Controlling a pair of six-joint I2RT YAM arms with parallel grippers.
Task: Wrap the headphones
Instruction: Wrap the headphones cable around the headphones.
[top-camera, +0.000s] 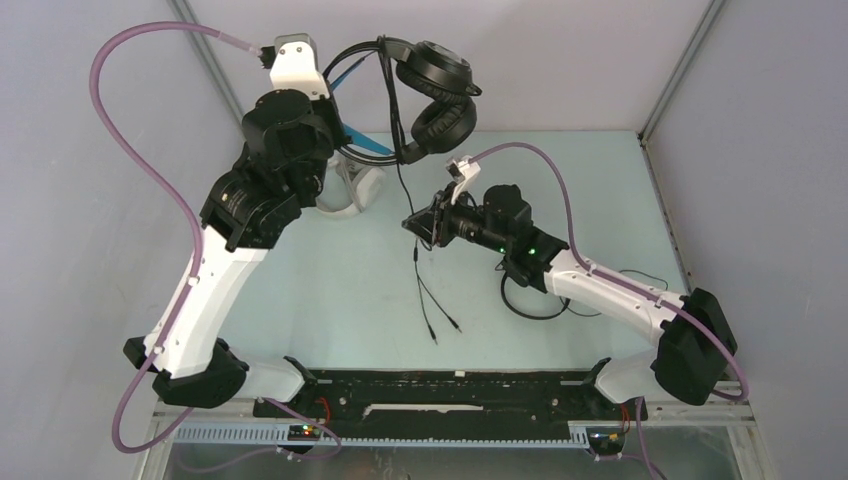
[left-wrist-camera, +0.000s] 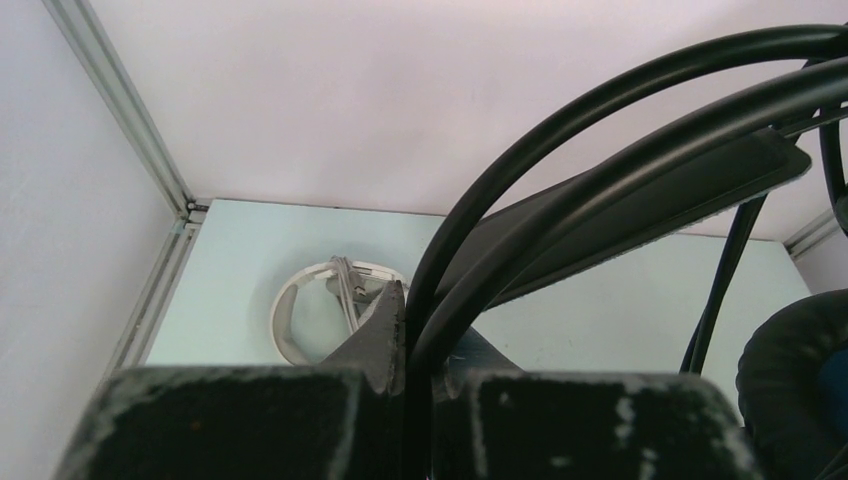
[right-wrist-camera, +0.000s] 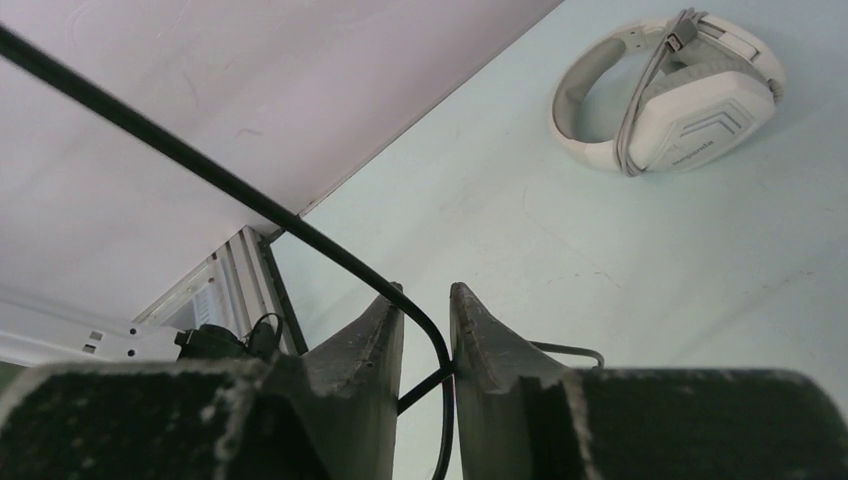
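Observation:
My left gripper (top-camera: 335, 100) is raised high at the back and shut on the headband of the black headphones with blue lining (top-camera: 438, 95). The headband (left-wrist-camera: 620, 170) runs out from between the jaws in the left wrist view. Their black cable (top-camera: 413, 265) hangs down to the table and ends in plugs near the middle. My right gripper (top-camera: 414, 226) is narrowly open around this cable (right-wrist-camera: 300, 230), which passes loosely between the fingers. The white-grey headphones (top-camera: 355, 188) lie on the table at the back, cable wound round them (right-wrist-camera: 690, 115). The slim black headphones (top-camera: 535, 298) lie under my right arm.
The pale table (top-camera: 340, 300) is walled by grey panels at the back and sides. A metal frame post (left-wrist-camera: 120, 110) stands in the back left corner. Pink hoses loop off both arms.

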